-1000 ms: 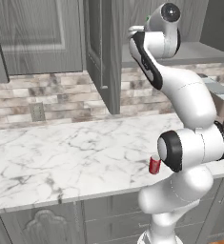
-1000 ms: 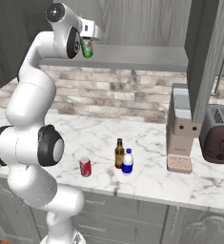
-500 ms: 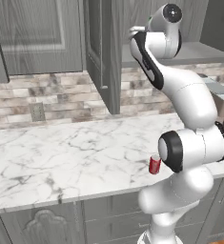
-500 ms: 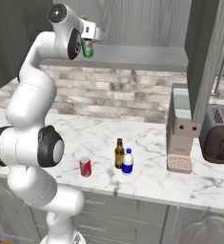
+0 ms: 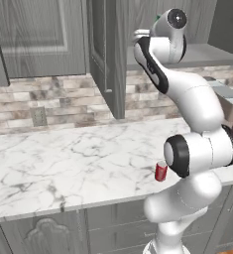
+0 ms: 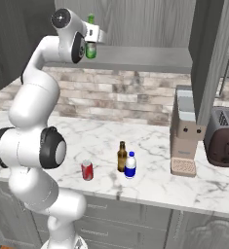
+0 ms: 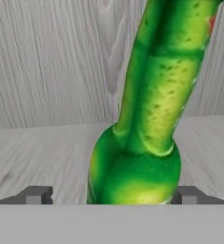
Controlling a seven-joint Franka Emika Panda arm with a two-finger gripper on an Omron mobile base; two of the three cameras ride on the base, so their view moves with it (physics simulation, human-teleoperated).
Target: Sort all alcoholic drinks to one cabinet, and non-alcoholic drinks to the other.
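On the open cabinet shelf (image 6: 150, 57) I find the green bottle (image 6: 90, 47) standing upright between the gripper (image 7: 111, 195) tips — jaws sprung wide since a second ago, grasp released — so I judge one alcoholic drink delivered.

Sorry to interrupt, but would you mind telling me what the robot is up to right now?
It is sorting drinks into cabinets. The gripper is up at the open upper cabinet's shelf, jaws open on either side of the green bottle, which stands upright there. The brown bottle, white-and-blue bottle and red can wait on the marble counter.
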